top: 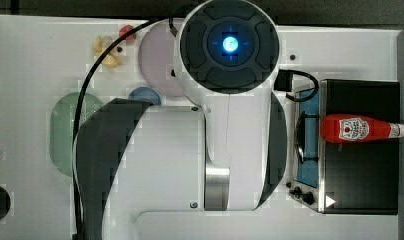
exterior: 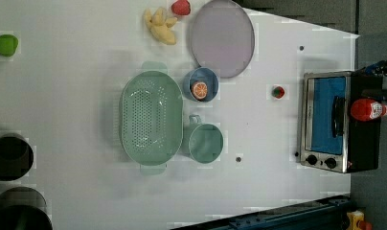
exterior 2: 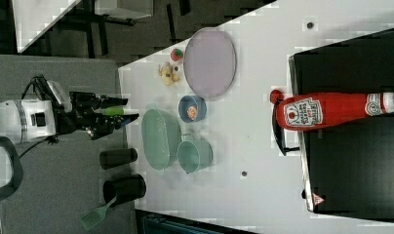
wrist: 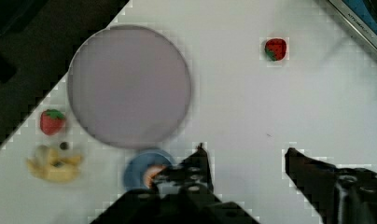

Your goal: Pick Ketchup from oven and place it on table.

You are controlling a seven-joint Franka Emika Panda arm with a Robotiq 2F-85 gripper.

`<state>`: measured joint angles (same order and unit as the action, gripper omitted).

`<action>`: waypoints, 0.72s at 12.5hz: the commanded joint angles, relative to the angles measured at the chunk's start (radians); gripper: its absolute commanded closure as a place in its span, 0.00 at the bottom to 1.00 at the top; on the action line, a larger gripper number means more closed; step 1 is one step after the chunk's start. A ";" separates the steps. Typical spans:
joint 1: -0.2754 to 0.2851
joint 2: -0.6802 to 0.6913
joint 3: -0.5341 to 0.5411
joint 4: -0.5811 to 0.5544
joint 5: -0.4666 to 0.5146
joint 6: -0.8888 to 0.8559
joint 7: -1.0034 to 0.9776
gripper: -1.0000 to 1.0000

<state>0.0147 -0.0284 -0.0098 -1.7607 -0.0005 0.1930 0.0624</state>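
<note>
The red Ketchup (top: 355, 129) bottle with a white cap lies on its side on top of the black oven (top: 362, 170), near the front edge above the glass door. It also shows in the left view (exterior: 369, 109) and the right view (exterior 2: 331, 111). The oven (exterior: 325, 122) stands at one end of the white table (exterior: 62, 96). My gripper (wrist: 245, 150) hangs open above bare table, with nothing between its fingers and well away from the oven (wrist: 364, 23). In the right view the gripper (exterior 2: 127, 114) sits high at the right view's left, far from the Ketchup.
A lilac plate (exterior: 221, 37), a blue bowl (exterior: 201, 84) holding an orange slice, a green colander (exterior: 151, 122) and a green cup (exterior: 206, 143) fill the table's middle. Bananas (exterior: 160, 26) and strawberries (wrist: 275, 49) lie nearby. Dark cups (exterior: 9, 157) stand at the far end.
</note>
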 commanded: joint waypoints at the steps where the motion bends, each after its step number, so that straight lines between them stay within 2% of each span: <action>1: -0.019 -0.323 -0.052 -0.183 -0.007 -0.163 0.033 0.20; 3: -0.020 -0.323 -0.053 -0.184 -0.007 -0.163 0.033 0.00; 6: -0.042 -0.316 -0.074 -0.184 -0.009 -0.148 0.033 0.00; 9: -0.080 -0.274 -0.148 -0.184 -0.009 -0.095 0.033 0.00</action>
<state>-0.0302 -0.3760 -0.1180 -1.8984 0.0089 0.1117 0.0834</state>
